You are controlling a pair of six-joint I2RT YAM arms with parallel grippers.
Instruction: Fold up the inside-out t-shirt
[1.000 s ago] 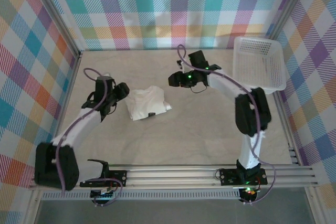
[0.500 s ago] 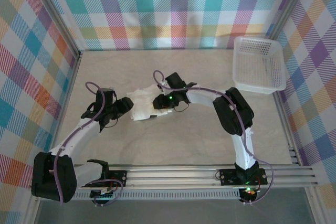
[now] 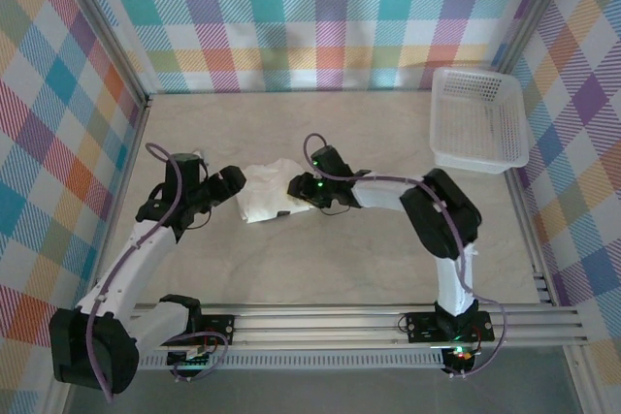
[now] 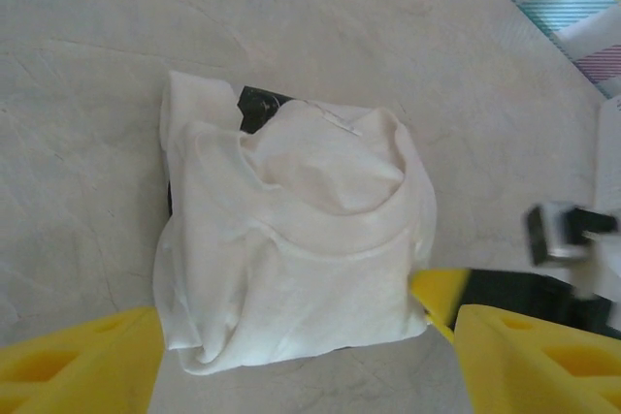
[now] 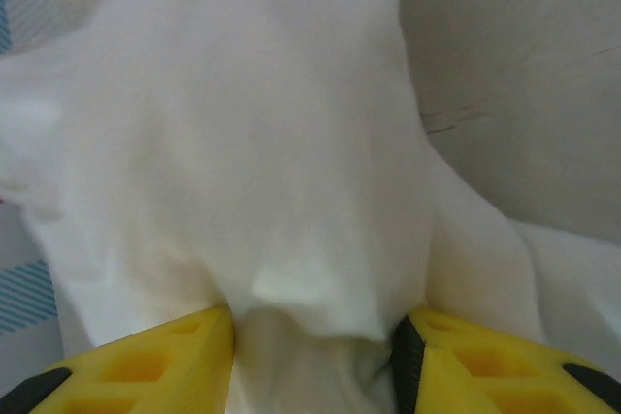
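Lying near the middle of the table point(image 3: 388, 259), the white t-shirt point(image 3: 262, 193) forms a compact, roughly square bundle of rumpled layers. It sits between the two claws and well apart from the white mesh basket point(image 3: 480, 118) in the far right corner. The left claw point(image 3: 231, 181) is positioned at the left edge of the bundle. In the left wrist view its yellow fingers point(image 4: 78, 370) stand wide apart, one on each side of the near edge of the cloth, and grip nothing. In that same view a small dark patch point(image 4: 260, 104) shows at the far edge of the bundle, partly covered by a fold. The right claw point(image 3: 297, 188) is positioned at the right edge of the bundle. In the right wrist view its yellow fingers point(image 5: 146, 361) are drawn partly together, and the cloth lies beneath and between them; this claw does not grip the t-shirt. Both arms reach inward from their bases at the near edge of the table.
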